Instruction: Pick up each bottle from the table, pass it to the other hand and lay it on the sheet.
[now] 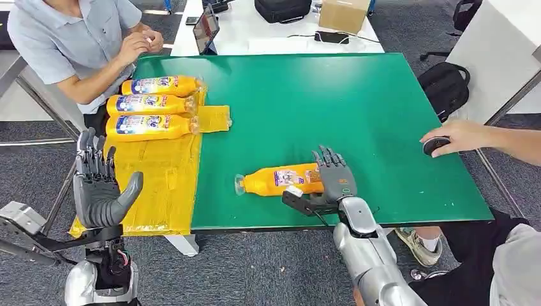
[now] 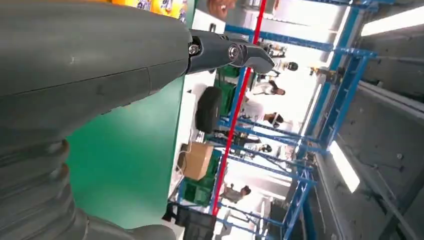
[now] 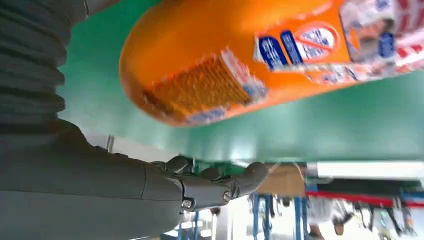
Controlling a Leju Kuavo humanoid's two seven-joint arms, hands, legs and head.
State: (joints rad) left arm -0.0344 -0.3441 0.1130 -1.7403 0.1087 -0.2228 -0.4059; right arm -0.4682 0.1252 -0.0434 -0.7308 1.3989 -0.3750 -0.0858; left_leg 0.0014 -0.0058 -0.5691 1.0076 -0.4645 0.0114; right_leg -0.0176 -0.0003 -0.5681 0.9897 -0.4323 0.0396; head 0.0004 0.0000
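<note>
An orange bottle (image 1: pixel 274 180) lies on its side on the green mat (image 1: pixel 357 108), cap toward the yellow sheet (image 1: pixel 159 185). My right hand (image 1: pixel 332 182) is at its base end, fingers stretched over the base and thumb apart on the near side, without a grip. The right wrist view shows the bottle (image 3: pixel 240 55) close to the palm of that hand (image 3: pixel 100 185), with a gap of mat between them. My left hand (image 1: pixel 99 188) is raised, open and empty, at the sheet's near left edge. Three orange bottles (image 1: pixel 150 104) lie side by side at the sheet's far end.
A person sits at the table's far left corner, hands near the far bottles. Another person's hand (image 1: pixel 456 137) rests on the mat's right edge over a small black object (image 1: pixel 436 145). A white table with a box and bags stands behind.
</note>
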